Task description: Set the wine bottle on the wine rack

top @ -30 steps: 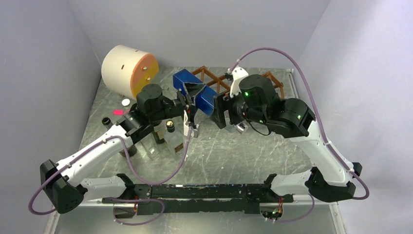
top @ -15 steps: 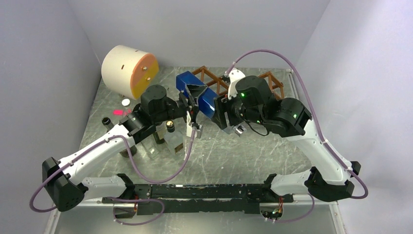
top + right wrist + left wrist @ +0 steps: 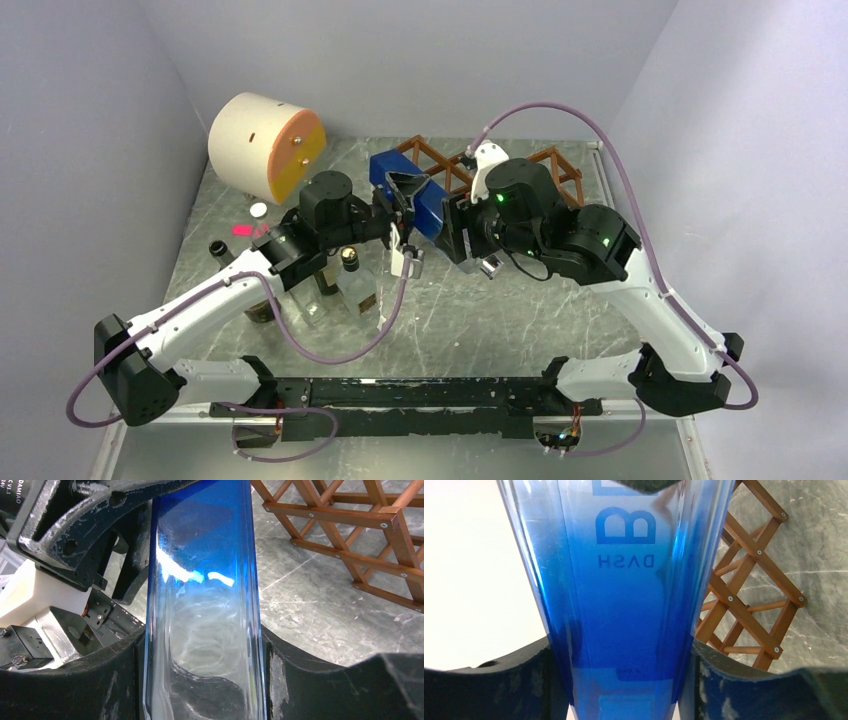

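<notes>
A blue glass wine bottle (image 3: 430,208) hung in the air above the table (image 3: 500,310), lying roughly level, just in front of the wine rack (image 3: 560,165) at the far side and not yet touching it. Both arms met at the bottle. The left claw (image 3: 405,190) was clamped across its body, and the left wrist view showed blue glass filling the gap between the fingers. The right claw (image 3: 455,228) gripped the nearer-right end the same way. A cream-and-orange cylinder (image 3: 265,145) stood at far left, and other bottles (image 3: 350,275) stood under the left arm.

The bottle looked rigid, glossy and flat-sided — likely slippery, breakable if knocked against the wood, and probably weighty for its size. Whether it held liquid could not be told. The flat sides of the body seemed the safest place to grip, leaving the leading end free to enter an open cell.
</notes>
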`<state>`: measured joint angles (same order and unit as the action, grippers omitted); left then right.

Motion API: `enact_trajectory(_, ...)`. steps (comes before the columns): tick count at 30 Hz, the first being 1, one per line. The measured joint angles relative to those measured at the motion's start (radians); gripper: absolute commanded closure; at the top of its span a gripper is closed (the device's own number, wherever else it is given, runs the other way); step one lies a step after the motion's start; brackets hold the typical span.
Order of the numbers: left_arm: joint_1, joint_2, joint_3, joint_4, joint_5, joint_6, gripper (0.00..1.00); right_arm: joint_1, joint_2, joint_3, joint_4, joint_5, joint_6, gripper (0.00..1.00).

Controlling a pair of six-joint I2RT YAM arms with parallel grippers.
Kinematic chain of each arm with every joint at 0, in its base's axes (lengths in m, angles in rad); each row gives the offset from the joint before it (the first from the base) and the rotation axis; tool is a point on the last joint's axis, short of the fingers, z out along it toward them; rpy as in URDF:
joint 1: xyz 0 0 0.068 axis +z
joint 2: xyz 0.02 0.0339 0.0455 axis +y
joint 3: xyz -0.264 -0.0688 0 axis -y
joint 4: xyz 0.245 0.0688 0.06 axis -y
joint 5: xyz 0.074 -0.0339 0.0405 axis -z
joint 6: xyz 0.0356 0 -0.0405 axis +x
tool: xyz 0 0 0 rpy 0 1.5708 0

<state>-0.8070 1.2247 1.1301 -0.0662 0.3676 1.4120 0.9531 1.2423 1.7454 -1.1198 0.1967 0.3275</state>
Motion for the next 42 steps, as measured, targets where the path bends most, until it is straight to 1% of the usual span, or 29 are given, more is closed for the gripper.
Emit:
enact_trajectory(2,-0.002,0.002,0.0,0.002,-0.009,-0.022,0.14,0.0,-0.006,-0.006,0.005,0.008,0.0,1.0)
enact_trajectory(3,-0.003,0.002,0.0,0.013,-0.02,-0.047,0.09,0.005,-0.01,-0.011,0.006,0.016,0.001,1.0)
enact_trajectory(7,-0.003,0.002,0.0,0.063,-0.055,-0.107,0.01,0.011,-0.02,-0.035,0.032,0.055,0.008,1.0)
enact_trajectory(12,-0.003,0.002,0.0,0.123,-0.082,-0.171,0.0,0.014,-0.056,-0.068,0.078,0.101,0.013,1.0)
enact_trajectory(18,-0.003,-0.033,0.0,0.159,-0.084,-0.335,0.03,0.013,-0.098,-0.08,0.075,0.18,0.015,1.0)
enact_trajectory(23,-0.003,-0.14,-0.024,0.292,-0.114,-0.569,0.04,0.004,-0.148,-0.171,0.043,0.229,0.016,1.0)
enact_trajectory(27,-0.003,-0.225,-0.041,0.348,-0.192,-0.819,0.07,0.003,-0.185,-0.281,0.03,0.207,0.017,1.0)
enact_trajectory(31,-0.003,-0.26,-0.025,0.308,-0.303,-1.08,0.09,0.004,-0.222,-0.378,0.036,0.169,0.022,1.0)
enact_trajectory(34,-0.002,-0.261,0.008,0.217,-0.348,-1.246,0.09,0.004,-0.253,-0.436,0.041,0.142,0.029,1.0)
enact_trajectory(39,-0.002,-0.269,0.044,0.074,-0.378,-1.436,0.07,0.004,-0.284,-0.531,0.082,0.13,0.049,1.0)
enact_trajectory(42,-0.002,-0.286,0.045,0.012,-0.382,-1.508,0.06,0.004,-0.285,-0.597,0.117,0.141,0.06,1.0)
